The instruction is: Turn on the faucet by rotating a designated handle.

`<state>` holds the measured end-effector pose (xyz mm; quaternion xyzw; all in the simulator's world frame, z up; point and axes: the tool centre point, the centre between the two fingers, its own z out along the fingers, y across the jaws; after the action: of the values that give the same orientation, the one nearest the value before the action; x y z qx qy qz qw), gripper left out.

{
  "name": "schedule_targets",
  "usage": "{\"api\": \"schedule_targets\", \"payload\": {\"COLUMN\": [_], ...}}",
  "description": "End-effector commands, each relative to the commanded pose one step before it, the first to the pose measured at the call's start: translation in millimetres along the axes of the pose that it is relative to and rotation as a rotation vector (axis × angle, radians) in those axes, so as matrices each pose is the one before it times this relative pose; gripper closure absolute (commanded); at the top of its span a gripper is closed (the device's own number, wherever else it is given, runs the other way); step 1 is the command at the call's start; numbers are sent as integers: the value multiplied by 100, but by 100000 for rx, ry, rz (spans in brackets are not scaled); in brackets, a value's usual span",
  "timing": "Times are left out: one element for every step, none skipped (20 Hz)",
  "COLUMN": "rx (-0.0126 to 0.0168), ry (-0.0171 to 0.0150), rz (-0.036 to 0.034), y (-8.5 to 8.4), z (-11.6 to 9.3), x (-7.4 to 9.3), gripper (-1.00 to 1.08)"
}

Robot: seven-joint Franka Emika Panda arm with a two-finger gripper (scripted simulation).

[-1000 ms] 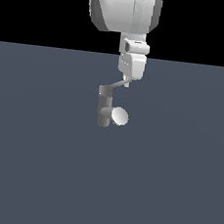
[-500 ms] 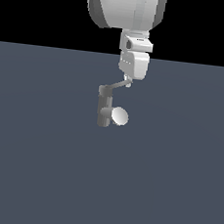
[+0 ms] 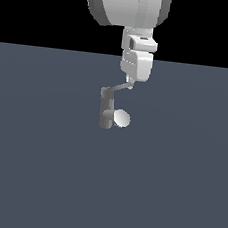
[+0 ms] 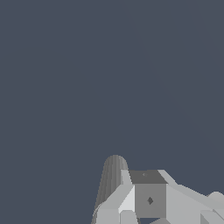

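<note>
My gripper point(image 3: 131, 84) at the far tip of the thin flat light-grey lever handle point(image 3: 118, 89).
The small dark grey metallic faucet point(image 3: 106, 108) stands just below me, offset toward the exterior view's left, its pale round spout disc point(image 3: 122, 118) under my wrist. My fingertips touch the blade's end; I cannot tell whether they are apart or together.

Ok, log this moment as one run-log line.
phase: contact | gripper at outer end of handle | faucet upright | jaw state: unclear
</note>
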<state>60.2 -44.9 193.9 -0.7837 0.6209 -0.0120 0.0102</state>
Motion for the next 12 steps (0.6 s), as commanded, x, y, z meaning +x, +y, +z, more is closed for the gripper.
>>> {"api": "schedule_targets", "payload": {"rx": [-916, -116, -109, -116, -109, -117, -117, -117, -117, -117, -117, -117], "ry": [-256, -17, -16, -17, -16, -17, -17, -17, -17, -17, -17, -17], "rz": [26, 72, 68, 72, 67, 72, 72, 72, 72, 72, 72, 72], "y": [894, 293, 295, 297, 299, 301, 302, 304, 306, 308, 310, 311], "z": [269, 47, 42, 46, 42, 46, 46, 46, 45, 45, 45, 45], "x": [-510, -151, -155, -154, -158, -156, -157, -159, -160, -161, -162, -164], "gripper": [108, 108, 108, 108, 108, 108, 108, 108, 108, 108, 108, 108]}}
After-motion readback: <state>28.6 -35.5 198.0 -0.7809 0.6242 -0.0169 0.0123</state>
